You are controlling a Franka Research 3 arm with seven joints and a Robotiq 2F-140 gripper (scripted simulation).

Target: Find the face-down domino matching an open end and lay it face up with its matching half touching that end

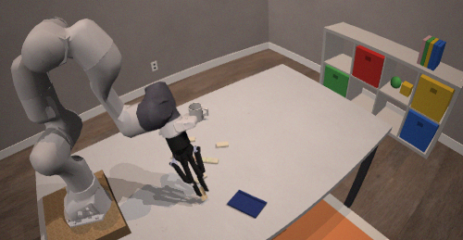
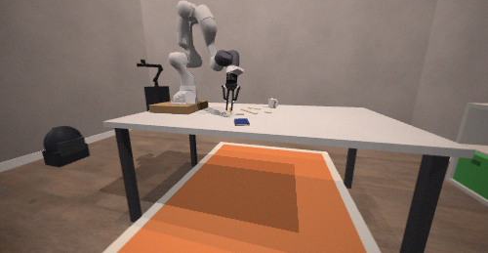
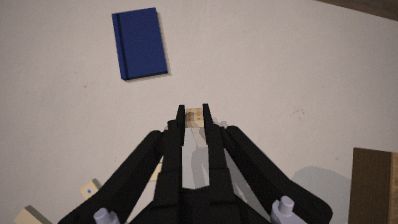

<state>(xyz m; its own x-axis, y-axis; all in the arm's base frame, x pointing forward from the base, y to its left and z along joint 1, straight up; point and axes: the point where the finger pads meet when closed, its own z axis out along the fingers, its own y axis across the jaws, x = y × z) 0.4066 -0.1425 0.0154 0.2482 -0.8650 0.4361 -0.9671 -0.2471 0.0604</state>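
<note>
My gripper (image 1: pixel 203 193) (image 2: pixel 229 109) (image 3: pixel 194 112) points down and is shut on a cream domino (image 1: pixel 204 196) (image 2: pixel 228 113) (image 3: pixel 195 116). The domino looks upright, close to the table; orange-brown pips show on its face in the wrist view. A row of dominoes (image 1: pixel 211 160) (image 2: pixel 249 111) lies behind, partly hidden by the fingers in the top view. A single domino (image 1: pixel 222 145) (image 2: pixel 267 112) lies apart, farther back. In the wrist view, a domino piece with a blue pip (image 3: pixel 89 191) and a plain cream one (image 3: pixel 30 216) show at lower left; another (image 3: pixel 157 173) is mostly hidden by the left finger.
A dark blue book (image 1: pixel 247 204) (image 2: pixel 241 122) (image 3: pixel 141 44) lies near the gripper, toward the table's front edge. A grey mug (image 1: pixel 195 111) (image 2: pixel 272 103) stands behind the dominoes. The arm's wooden base (image 1: pixel 83 206) (image 2: pixel 176 107) (image 3: pixel 371 185) is on the other side.
</note>
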